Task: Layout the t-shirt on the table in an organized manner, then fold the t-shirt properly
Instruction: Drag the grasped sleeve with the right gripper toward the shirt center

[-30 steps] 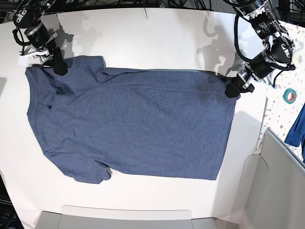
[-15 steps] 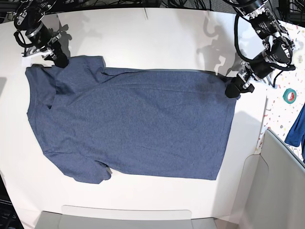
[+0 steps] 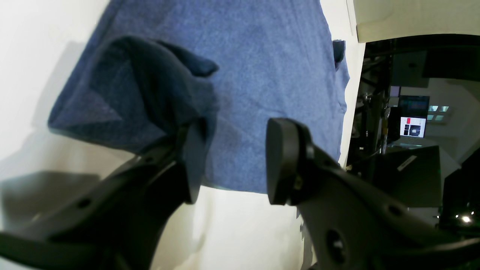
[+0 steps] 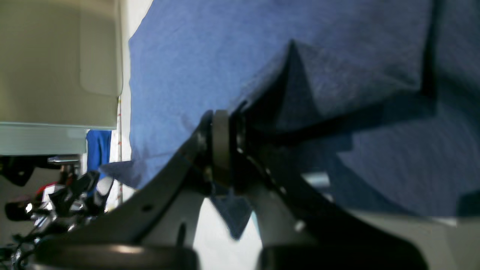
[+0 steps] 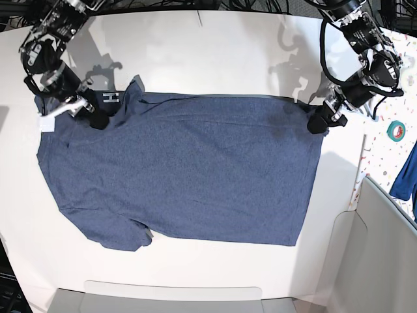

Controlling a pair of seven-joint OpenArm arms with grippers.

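Observation:
The dark navy t-shirt (image 5: 195, 176) lies spread flat across the white table (image 5: 215, 52), collar end at the left. My right gripper (image 5: 96, 121) is shut on the far left sleeve, which is turned over onto the body and shows a white letter (image 5: 111, 98). In the right wrist view the pads (image 4: 221, 146) pinch a raised peak of shirt (image 4: 225, 56). My left gripper (image 5: 319, 124) sits at the far right hem corner. Its jaws (image 3: 234, 161) stand apart, and a lifted fold of the hem (image 3: 157, 86) drapes over one finger (image 3: 191, 161).
A teal tape roll (image 5: 397, 131) and a brighter blue cloth (image 5: 407, 173) lie on the speckled strip (image 5: 381, 153) to the right. A grey bin (image 5: 378, 254) stands at the front right. A pale grey tray edge (image 5: 176, 297) runs along the front.
My right gripper has shut on the far left sleeve and drawn it down and inward, flipping it over so white lettering shows. The left arm has not moved.

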